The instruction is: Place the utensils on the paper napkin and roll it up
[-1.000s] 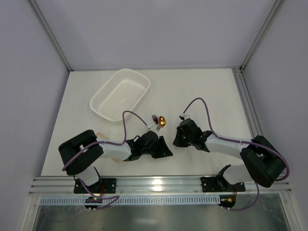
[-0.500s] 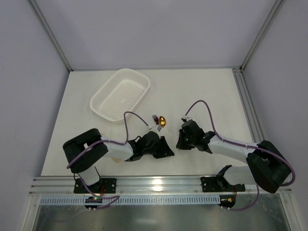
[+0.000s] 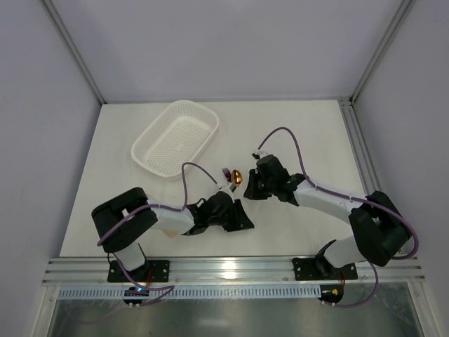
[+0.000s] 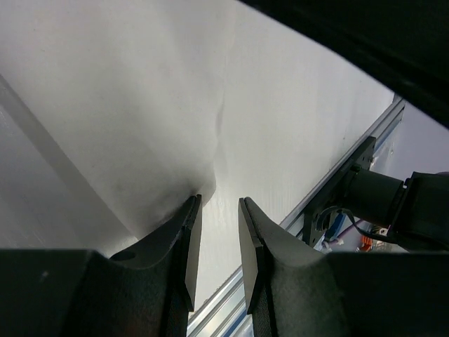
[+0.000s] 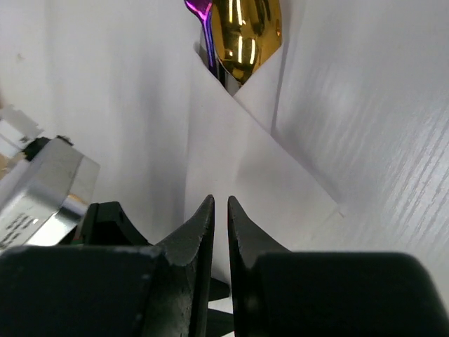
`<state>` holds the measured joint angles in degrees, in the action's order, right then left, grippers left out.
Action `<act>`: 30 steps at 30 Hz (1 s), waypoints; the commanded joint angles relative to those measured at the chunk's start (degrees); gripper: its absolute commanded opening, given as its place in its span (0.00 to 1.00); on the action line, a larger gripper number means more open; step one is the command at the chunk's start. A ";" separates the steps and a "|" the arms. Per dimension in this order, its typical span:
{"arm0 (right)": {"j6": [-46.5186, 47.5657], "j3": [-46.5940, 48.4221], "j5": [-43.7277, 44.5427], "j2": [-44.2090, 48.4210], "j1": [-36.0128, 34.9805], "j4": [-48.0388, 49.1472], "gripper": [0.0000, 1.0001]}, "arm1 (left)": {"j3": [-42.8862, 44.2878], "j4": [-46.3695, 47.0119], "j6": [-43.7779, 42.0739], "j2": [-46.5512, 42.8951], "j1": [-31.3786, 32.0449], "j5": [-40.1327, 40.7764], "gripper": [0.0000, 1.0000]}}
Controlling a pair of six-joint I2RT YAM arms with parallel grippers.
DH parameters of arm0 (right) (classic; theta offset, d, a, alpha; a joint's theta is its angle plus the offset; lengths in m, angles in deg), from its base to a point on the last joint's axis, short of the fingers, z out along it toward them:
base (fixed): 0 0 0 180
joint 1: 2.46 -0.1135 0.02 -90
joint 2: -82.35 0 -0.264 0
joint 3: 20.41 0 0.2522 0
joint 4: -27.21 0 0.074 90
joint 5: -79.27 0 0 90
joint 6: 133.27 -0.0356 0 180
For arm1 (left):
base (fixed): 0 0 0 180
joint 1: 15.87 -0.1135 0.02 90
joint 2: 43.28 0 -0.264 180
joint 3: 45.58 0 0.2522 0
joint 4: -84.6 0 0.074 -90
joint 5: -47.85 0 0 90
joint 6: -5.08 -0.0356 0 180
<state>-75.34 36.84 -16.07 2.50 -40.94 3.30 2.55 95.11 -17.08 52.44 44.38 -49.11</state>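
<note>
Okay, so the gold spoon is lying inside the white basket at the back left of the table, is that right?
Not quite. The white basket does sit at the back left, but the gold spoon is not in it. Its bowl pokes out of the folded paper napkin, nearer the arms. The right wrist view shows this most clearly.

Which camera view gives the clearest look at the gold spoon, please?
The right wrist view: the gold spoon sits large and sharp at the top, poking out of the folded paper napkin. The top external view shows it only as a small gold spot. The left wrist view misses it.
</note>
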 commanded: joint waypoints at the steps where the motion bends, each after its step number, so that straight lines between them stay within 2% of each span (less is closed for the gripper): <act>1: 2.19 -0.15 -2.74 -3.37 0.86 2.49 0.15 | -0.09 -1.51 -1.56 0.08 0.31 -1.91 0.32; 8: -0.26 -5.42 -1.86 -6.62 0.95 6.02 0.14 | 0.08 -2.12 -1.74 -0.80 0.22 -3.14 0.32; 12: -3.68 -8.76 -0.81 -5.58 0.60 7.34 0.13 | -1.15 -3.70 -1.04 -5.45 0.22 -2.27 0.33; 16: -6.50 -13.07 1.03 -3.03 0.07 8.92 0.13 | 1.30 -13.86 -3.32 -15.10 0.22 1.59 0.35; 19: -8.35 -15.18 2.88 -1.36 -1.16 9.62 0.13 | 3.33 -17.40 -5.60 -17.58 0.22 4.32 0.36; 24: -9.85 -16.85 2.71 -1.18 -1.51 9.80 0.13 | 3.34 -15.05 -6.40 -14.34 0.22 2.92 0.36; 30: -10.55 -17.38 3.06 -0.74 -1.51 9.80 0.13 | -1.14 -8.90 -4.99 -11.44 0.22 1.60 0.35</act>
<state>-85.64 21.67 -15.35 2.21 -41.84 17.86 3.47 82.70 -21.74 40.44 44.38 -46.84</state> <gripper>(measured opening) 0.126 0.354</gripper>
